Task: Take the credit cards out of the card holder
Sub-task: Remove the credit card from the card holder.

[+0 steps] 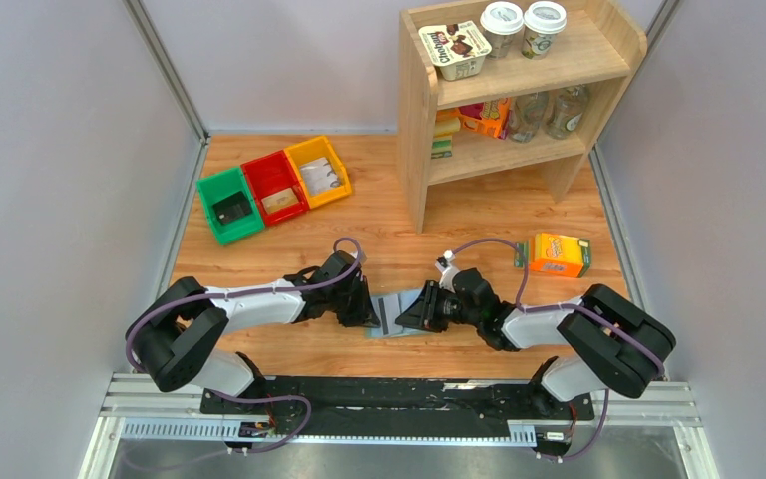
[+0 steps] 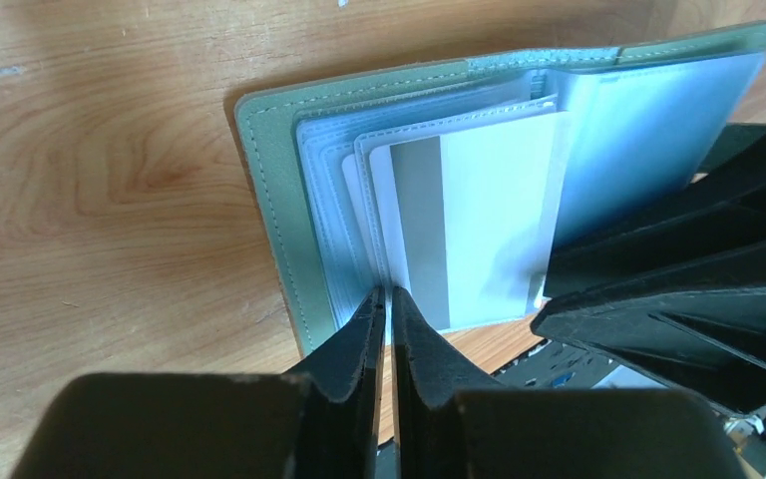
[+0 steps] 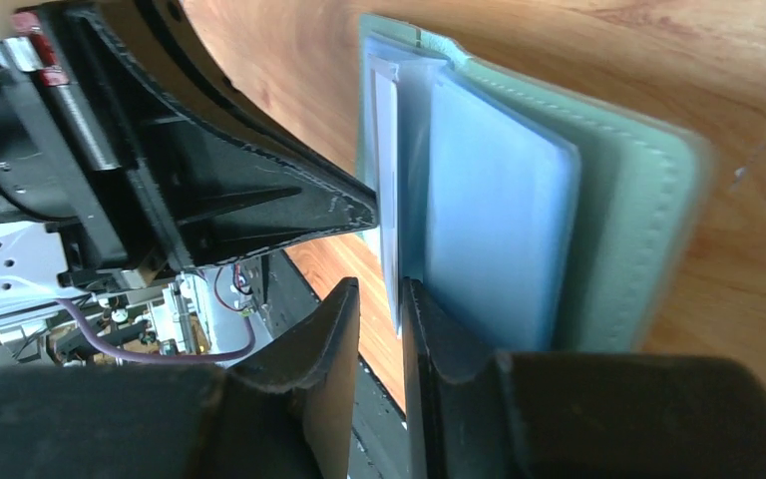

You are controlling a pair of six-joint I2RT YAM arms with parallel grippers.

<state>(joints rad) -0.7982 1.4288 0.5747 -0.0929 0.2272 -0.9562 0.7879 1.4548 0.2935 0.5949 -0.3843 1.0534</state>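
Note:
The grey-green card holder (image 1: 391,319) lies open on the wooden table between my two grippers. In the left wrist view its green leaf (image 2: 269,190) carries a fan of clear sleeves, and a white credit card (image 2: 479,220) with a grey stripe shows in one of them. My left gripper (image 2: 389,299) is pinched on the near edge of a sleeve, just left of that card. My right gripper (image 3: 384,299) stands at the right edge of that same card. Its jaws are a narrow gap apart, and the white card's thin edge (image 3: 391,200) reaches their mouth. The pale blue sleeves (image 3: 499,220) lie beside it.
An orange carton (image 1: 559,254) lies behind the right arm. A wooden shelf (image 1: 519,90) with cups, bottles and packets stands at the back. Green (image 1: 229,205), red (image 1: 276,187) and yellow (image 1: 319,170) bins sit at the back left. The other arm's fingers (image 2: 678,289) crowd each wrist view.

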